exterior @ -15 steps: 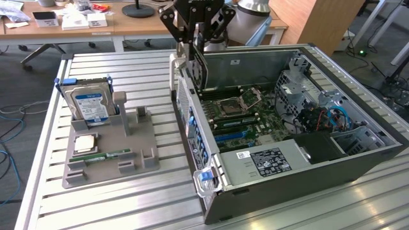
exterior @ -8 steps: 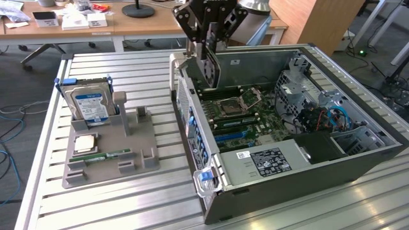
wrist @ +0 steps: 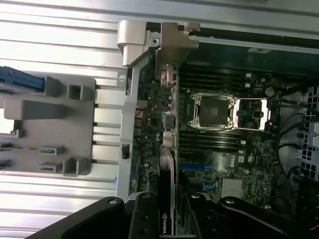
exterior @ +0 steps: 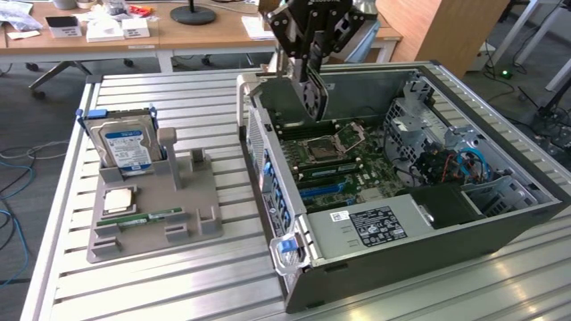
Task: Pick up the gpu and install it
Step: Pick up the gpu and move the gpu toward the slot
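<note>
A black robot claw (exterior: 311, 67) hangs over an open computer case (exterior: 499, 231) that lies on its side on a slatted metal table (exterior: 178, 287). Its jaws are narrowed and clamped on the upper edge of the gpu (exterior: 315, 100), a thin dark card held upright on edge. The card hangs inside the far end of the case, just beside the wall on the exterior view's left, above the motherboard (exterior: 357, 167). I cannot tell whether its lower edge touches the board. Close around it are the square processor socket (exterior: 325, 144), rows of memory slots (exterior: 312, 127) and a grey latch (wrist: 133, 42) at the case corner. Nearer in the case sits a boxy power supply (exterior: 370, 224), with blue cables (exterior: 469, 164) to the exterior view's right. Well apart, on the exterior view's left, a grey holder (exterior: 192, 207) carries a hard drive (exterior: 125, 147) standing upright, a processor chip (exterior: 120, 200) and a green memory stick (exterior: 147, 219). A wooden desk (exterior: 178, 33) stands at the far side.
</note>
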Tool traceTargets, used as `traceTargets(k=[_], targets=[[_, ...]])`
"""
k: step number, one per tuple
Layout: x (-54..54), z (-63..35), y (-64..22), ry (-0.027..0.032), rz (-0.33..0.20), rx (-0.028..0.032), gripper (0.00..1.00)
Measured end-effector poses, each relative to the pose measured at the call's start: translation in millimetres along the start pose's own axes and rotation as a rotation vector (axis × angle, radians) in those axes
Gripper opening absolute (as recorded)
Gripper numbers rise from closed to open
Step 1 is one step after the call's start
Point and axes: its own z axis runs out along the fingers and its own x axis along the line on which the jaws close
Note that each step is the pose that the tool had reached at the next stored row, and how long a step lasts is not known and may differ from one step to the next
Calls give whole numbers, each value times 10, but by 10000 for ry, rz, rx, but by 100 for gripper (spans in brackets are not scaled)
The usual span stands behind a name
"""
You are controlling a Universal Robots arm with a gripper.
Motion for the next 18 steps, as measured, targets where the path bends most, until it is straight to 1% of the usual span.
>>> traceTargets(k=[11, 18], targets=[[-364, 7, -21, 0, -1, 0, 26], [-620, 12, -37, 0, -1, 1, 26]])
